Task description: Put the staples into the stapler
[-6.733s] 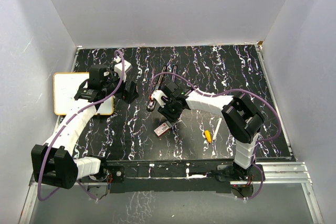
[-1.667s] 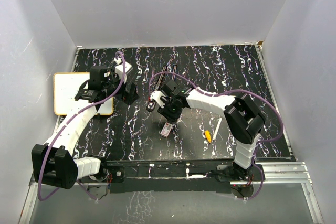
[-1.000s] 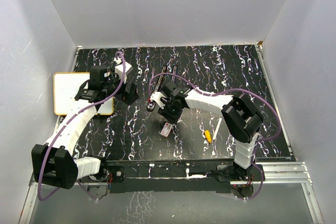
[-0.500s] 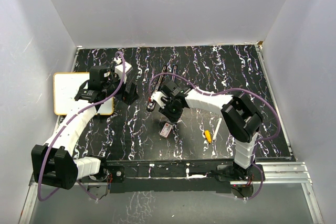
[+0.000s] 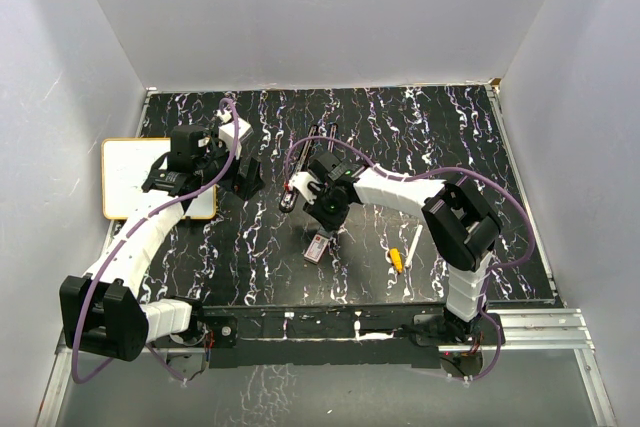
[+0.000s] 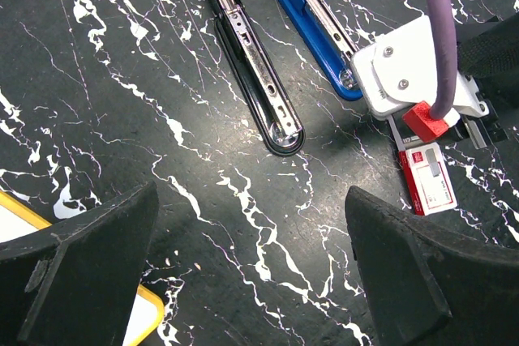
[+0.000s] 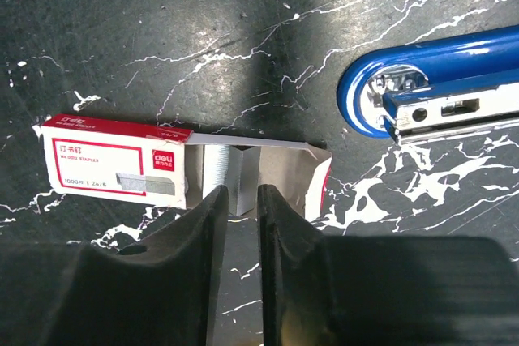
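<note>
From above, my right fingers [image 5: 326,224] hang just behind the small red-and-white cardboard staples box [image 5: 318,246]. At my left wrist, my left fingers [image 6: 89,265] spread wide, with the box beyond the right one. At my right wrist, narrow fingers straddle its open tray; I cannot tell if they grip.

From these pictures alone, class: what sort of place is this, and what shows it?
Probably a robot test cell: plain white walls box in a black marbled table, two robot arms are bolted at its near edge, and the staples, a blue stapler and a whiteboard are laid out.
</note>
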Available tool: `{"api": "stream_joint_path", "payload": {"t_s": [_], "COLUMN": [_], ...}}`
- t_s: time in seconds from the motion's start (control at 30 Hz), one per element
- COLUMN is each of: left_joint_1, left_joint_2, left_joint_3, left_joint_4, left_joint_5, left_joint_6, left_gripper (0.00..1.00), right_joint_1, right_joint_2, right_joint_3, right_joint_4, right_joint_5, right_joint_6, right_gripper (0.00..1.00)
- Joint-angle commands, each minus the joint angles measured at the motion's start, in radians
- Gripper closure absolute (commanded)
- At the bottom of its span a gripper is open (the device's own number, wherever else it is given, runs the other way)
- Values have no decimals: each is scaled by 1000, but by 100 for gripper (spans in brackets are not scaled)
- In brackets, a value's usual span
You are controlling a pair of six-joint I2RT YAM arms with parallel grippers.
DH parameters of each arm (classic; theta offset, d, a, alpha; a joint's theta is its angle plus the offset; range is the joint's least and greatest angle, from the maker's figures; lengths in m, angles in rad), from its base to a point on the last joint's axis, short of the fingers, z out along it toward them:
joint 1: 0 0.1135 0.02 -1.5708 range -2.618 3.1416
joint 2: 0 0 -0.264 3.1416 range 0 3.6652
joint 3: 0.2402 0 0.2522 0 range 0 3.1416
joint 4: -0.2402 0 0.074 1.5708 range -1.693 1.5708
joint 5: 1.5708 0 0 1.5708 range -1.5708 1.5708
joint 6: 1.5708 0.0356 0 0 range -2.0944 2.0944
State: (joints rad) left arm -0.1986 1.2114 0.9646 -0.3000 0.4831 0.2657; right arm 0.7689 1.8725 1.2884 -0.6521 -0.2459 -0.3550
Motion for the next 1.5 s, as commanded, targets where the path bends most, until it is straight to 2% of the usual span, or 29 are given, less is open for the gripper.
{"api": "stream_joint_path", "payload": {"t_s": [0.0, 0.6, 1.0, 1.47], "left_joint_1": [2, 1, 2, 2], "left_joint_2": [-42, -45, -46, -47], "left_joint_3": [-8, -8, -7, -8], "left_joint_4": [-6, -10, -10, -10], "left_joint_5": [26, 25, 24, 25], "left_joint_6": [11, 14, 14, 15], "left_gripper": [3, 3, 3, 3], "right_joint_1": [-8, -50, -141, -153], "right_joint_2": [7, 62, 115, 81], "right_joint_3": [55, 78, 142, 166], "right_joint_4": [9, -17, -93, -97], "right_joint_5": [-46, -124, -309, -322], "right_joint_6": [14, 18, 7, 10], "right_gripper": [73, 71, 81, 88]}}
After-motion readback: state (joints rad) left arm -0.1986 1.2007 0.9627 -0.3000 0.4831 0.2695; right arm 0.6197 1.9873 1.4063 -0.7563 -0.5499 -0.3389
